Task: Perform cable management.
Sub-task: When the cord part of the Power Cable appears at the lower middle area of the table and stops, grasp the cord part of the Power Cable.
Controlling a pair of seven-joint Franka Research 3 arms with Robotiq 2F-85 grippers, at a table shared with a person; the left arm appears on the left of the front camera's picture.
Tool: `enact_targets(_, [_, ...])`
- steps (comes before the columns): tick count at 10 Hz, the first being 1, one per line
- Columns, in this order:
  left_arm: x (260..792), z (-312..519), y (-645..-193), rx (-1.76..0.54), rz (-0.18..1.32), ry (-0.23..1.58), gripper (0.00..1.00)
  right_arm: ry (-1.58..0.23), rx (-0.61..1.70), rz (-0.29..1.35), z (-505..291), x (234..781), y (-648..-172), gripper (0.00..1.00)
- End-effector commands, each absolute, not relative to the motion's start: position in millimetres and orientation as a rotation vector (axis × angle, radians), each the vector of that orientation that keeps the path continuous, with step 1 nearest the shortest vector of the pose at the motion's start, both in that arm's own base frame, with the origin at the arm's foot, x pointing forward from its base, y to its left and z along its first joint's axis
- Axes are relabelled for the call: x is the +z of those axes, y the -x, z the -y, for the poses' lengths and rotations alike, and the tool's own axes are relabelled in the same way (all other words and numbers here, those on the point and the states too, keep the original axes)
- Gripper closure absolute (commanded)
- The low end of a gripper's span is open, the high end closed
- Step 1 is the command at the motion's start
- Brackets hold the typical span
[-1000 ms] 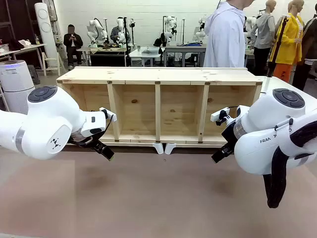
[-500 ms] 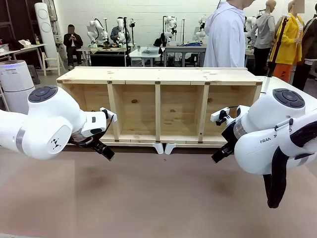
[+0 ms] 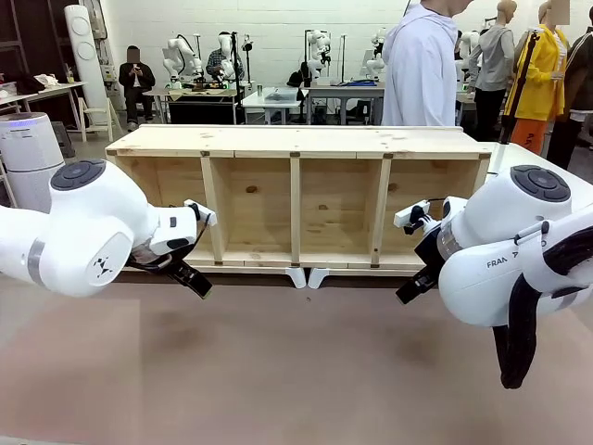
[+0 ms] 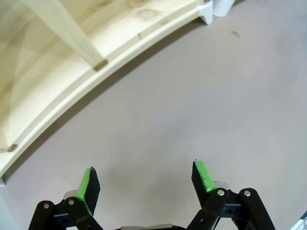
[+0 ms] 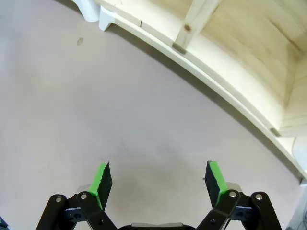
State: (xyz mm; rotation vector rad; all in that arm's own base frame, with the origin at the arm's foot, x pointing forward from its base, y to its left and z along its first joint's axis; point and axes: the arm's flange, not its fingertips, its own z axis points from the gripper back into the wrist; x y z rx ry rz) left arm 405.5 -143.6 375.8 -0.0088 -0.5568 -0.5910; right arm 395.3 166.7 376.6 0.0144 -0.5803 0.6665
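A: How's the left gripper point(image 4: 146, 175)?
B: Spread wide, holding nothing, above the brown worktop point(image 3: 296, 371), just before the left end of the wooden shelf point(image 3: 296, 139).
A: And the right gripper point(image 5: 158, 178)?
B: Likewise wide apart and empty, near the shelf's right end. A person point(image 3: 422, 65) stands behind the shelf.

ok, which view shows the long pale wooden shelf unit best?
Front view: the pale wooden shelf unit shows at full length, with its top board and four open compartments facing the camera, though the left arm covers part of one. Both wrist views catch a stretch of its lower board and one divider.
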Motion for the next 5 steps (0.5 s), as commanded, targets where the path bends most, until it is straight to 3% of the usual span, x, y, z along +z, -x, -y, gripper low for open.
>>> enact_targets(1, [393, 109, -373, -0.541, 0.615, 0.003, 0.00, 0.034, 0.659, 0.628, -147, 384, -361, 0.00])
enact_targets(5, [424, 57, -299, -0.497, 0.716, -0.083, 0.00, 0.075, 0.565, 0.720, -121, 420, -279, 0.00])
